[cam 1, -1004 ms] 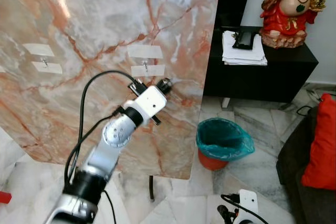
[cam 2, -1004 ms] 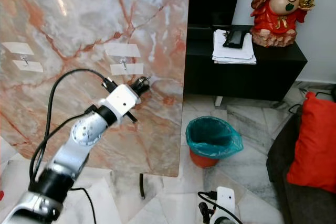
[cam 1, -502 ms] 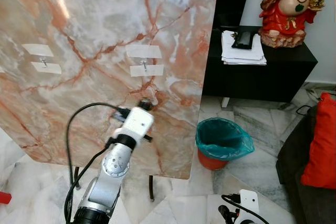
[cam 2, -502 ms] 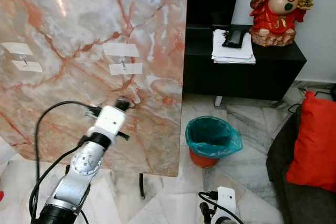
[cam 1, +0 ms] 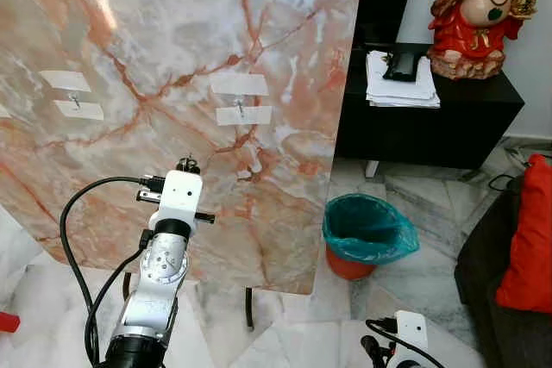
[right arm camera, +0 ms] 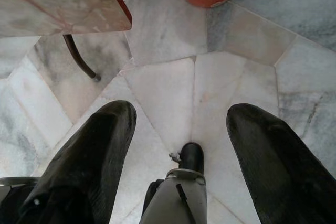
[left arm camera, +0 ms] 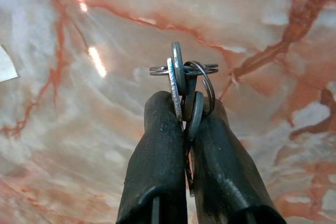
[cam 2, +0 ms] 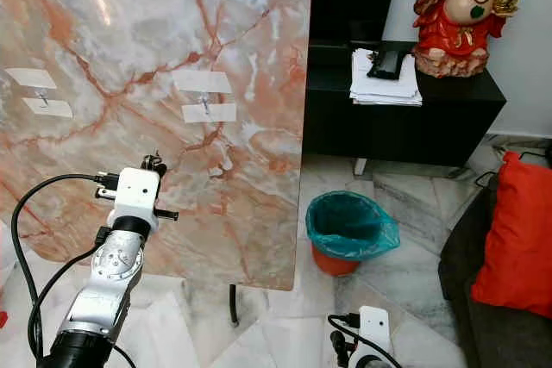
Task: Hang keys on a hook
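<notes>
nearest, low at the right, the right gripper (right arm camera: 178, 145) hangs over the pale marble floor (right arm camera: 173, 93), its two black fingers (right arm camera: 89, 161) spread wide apart with nothing between them. beyond its tips the floor tiles meet a thin dark leg (right arm camera: 79, 59) under the slab's corner and the base of an orange bin.

on the left, the silver left arm (cam 1: 159, 277) rises with a black cable (cam 1: 78, 239) looped beside it. the left gripper (left arm camera: 184, 114) points up at the slab, its fingers (left arm camera: 157, 150) pressed together on the keys (left arm camera: 184, 85): a flat key blade and a few metal rings stick out past the fingertips. the keys sit just in front of the slab's surface, below and to the left of the nearer hook.

the marble slab (cam 1: 172, 58), white with orange veins, stands upright and tilted across the left and middle of the scene. on it a small metal hook (cam 1: 239, 110) is held by two strips of white tape (cam 1: 239, 84), near the slab's right half; a second taped hook (cam 1: 74, 102) is further left.

right of the slab, on the floor, stands the orange bin with a teal liner (cam 1: 366, 230). a red cushion (cam 1: 526, 239) lies at the far right edge. further back a black cabinet (cam 1: 431, 118) carries a stack of white papers (cam 1: 397, 79) with a dark object on top, and a red and gold figurine (cam 1: 474, 10).
</notes>
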Motion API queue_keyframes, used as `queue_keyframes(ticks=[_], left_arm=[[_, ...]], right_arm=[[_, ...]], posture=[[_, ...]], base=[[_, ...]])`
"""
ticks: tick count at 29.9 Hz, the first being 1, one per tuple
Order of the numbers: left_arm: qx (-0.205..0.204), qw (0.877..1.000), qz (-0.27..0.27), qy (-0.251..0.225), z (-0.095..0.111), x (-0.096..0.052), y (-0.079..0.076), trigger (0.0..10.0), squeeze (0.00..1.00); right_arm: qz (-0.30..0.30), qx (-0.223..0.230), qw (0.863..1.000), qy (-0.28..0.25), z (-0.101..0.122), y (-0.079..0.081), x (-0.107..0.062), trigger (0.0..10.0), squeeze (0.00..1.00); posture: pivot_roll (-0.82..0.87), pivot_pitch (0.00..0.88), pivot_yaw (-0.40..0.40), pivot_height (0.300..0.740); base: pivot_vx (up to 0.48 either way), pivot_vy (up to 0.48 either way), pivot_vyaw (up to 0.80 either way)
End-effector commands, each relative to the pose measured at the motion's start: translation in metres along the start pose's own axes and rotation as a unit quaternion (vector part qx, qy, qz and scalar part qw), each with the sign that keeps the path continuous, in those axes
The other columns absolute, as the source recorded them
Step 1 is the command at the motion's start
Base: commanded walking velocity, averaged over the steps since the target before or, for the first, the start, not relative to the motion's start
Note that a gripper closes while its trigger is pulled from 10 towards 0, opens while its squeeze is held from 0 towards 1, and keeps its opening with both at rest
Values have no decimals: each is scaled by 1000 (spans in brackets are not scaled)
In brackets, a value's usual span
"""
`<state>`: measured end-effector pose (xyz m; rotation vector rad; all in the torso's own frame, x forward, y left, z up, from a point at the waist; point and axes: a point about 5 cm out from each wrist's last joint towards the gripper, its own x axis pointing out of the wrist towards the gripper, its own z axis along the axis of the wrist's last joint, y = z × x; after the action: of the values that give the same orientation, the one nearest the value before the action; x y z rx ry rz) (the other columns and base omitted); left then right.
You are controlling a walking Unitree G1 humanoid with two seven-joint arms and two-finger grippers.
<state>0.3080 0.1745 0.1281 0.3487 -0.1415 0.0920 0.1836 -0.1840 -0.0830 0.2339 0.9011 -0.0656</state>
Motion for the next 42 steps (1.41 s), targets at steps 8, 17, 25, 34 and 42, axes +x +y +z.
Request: queue_keyframes(ticks=[8, 17, 25, 34, 42], left_arm=[[7, 1000, 0, -8, 1, 1, 1, 10000, 0], [-5, 1000, 4, -18, 5, 4, 4, 10000, 0], [0, 999, 36, -29, 10, 9, 14, 10000, 0], [-12, 998, 59, -35, 14, 14, 19, 10000, 0], [-15, 998, 54, -39, 17, 16, 15, 10000, 0]], right_arm=[[0, -6, 1000, 0, -4, -3, -2, 10000, 0], [0, -5, 1000, 0, -4, -4, -2, 10000, 0], [0, -2, 1000, -2, -2, -4, -2, 10000, 0], [1, -1, 1000, -1, -1, -4, -1, 10000, 0], [3, 0, 1000, -2, -1, -3, -1, 10000, 0]], posture=[[32, 0, -18, 740], [33, 0, -22, 740], [33, 6, -29, 740], [30, 25, -32, 740], [28, 31, -31, 740]], base=[[0, -431, 0], [0, -235, 0], [0, 0, 0], [0, 0, 0], [0, 0, 0]])
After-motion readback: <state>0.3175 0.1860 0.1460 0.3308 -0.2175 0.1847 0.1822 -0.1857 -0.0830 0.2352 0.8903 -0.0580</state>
